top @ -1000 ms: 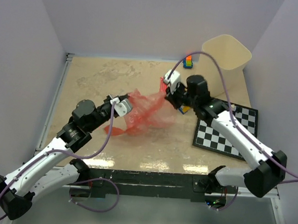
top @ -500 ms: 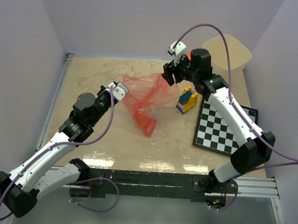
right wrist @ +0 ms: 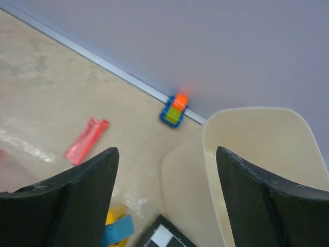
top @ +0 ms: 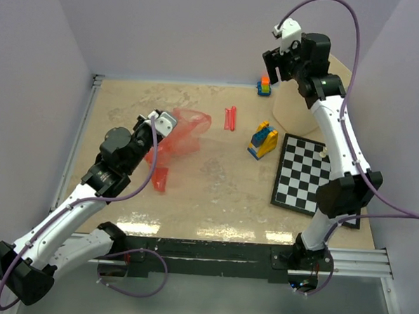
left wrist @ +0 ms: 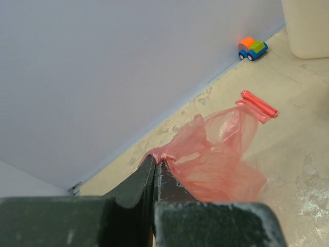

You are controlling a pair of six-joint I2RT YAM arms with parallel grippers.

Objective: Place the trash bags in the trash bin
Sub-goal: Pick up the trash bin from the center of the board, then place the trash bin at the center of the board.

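While the left gripper [left wrist: 157, 165] is clamped tight on a bunched corner of the crinkly red sack [left wrist: 218, 167], the rest of that sack billows out from the jaws and trails down over the left-middle of the table [top: 215, 192]. Whether its lower tail touches the surface cannot be told. The sack is well apart from the bin [right wrist: 257, 154], which stands upright in the far right corner with its rounded-square mouth facing up. A folded red strip [top: 230, 118] lies flat on the table between the sack and the bin, touching neither. It sits just beyond the sack's far edge in the left wrist view. The right gripper [right wrist: 165, 154] is raised high beside the bin's left rim with its jaws spread wide and nothing between them. From its own camera the bin's mouth shows under the right-hand finger and the strip lies off to the left. A small toy car [top: 264, 85] — orange, green and blue — sits against the back wall [top: 202, 30] just left of the bin. Yellow-and-blue blocks [top: 263, 140] stand near the far left corner of the checkerboard [top: 314, 178], which lies flat on the right side of the table.
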